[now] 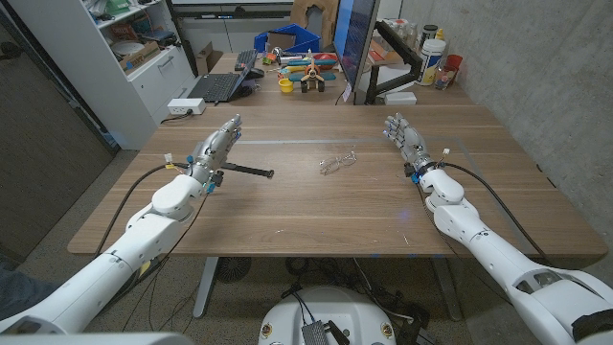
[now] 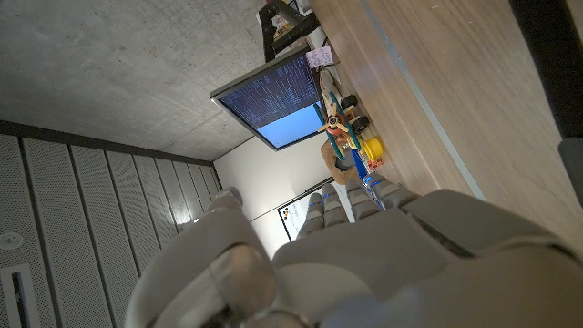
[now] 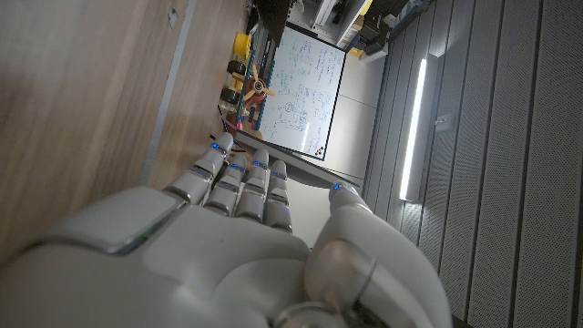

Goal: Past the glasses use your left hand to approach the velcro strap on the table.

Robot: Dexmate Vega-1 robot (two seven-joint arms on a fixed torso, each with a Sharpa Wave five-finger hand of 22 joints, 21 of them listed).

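Observation:
A thin dark velcro strap (image 1: 247,172) lies on the wooden table (image 1: 316,206), left of centre. My left hand (image 1: 215,146) stands just above its left end with fingers stretched out and nothing in them. Clear-framed glasses (image 1: 337,161) lie near the table's middle, to the right of the strap. My right hand (image 1: 406,137) waits at the right side, fingers extended and empty. In the left wrist view the palm of my left hand (image 2: 364,255) reaches over the table (image 2: 428,82). The right wrist view has the palm of my right hand (image 3: 237,237) over the wood (image 3: 82,100).
At the table's far edge sit a laptop (image 1: 222,84), colourful toys (image 1: 305,72), a dark monitor (image 1: 356,43) and bottles (image 1: 436,62). A white shelf unit (image 1: 134,57) stands at the far left. Cables trail from both wrists.

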